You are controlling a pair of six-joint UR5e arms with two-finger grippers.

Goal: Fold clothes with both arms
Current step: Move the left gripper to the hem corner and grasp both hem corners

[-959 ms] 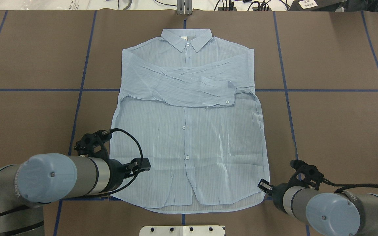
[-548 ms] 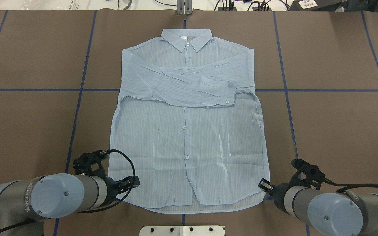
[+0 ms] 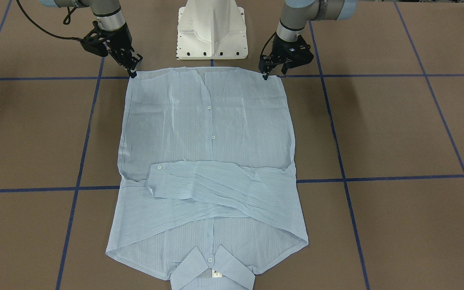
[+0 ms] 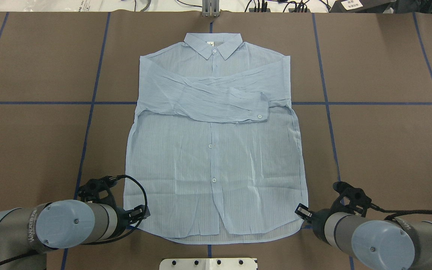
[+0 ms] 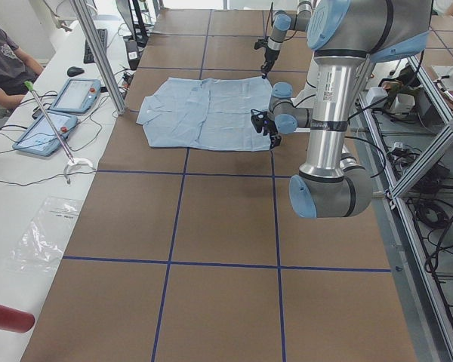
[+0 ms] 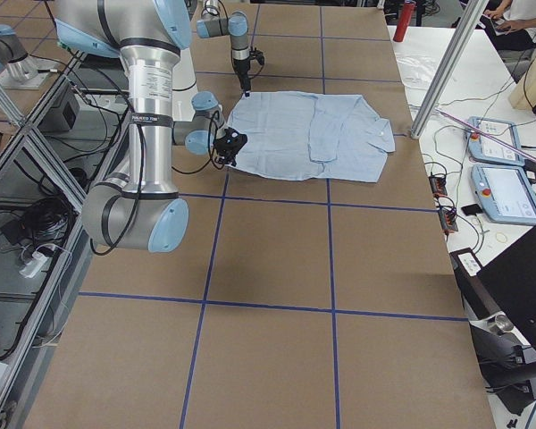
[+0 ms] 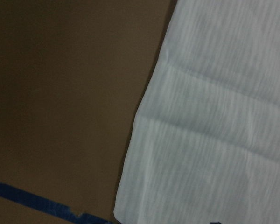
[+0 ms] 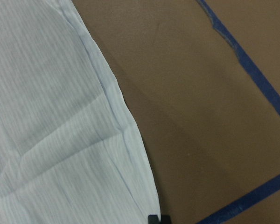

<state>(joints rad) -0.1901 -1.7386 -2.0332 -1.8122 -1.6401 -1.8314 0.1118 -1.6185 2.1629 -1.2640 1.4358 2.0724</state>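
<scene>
One shirt point(image 4: 216, 161), two arms: left arm point(image 4: 62, 225), right arm point(image 4: 383, 240). Nearest the robot, the left fingers point(image 3: 265, 71) and right fingers point(image 3: 132, 66) sat at the two hem corners; the left pair was spread, the right pair shut. The thin, finely striped pale-blue shirt lay flat on the brown worktop point(image 4: 381, 150), sleeves point(image 4: 219, 100) crossed, collar point(image 4: 213, 42) farthest. Left arm had backed toward its corner; right hadn't budged.
</scene>
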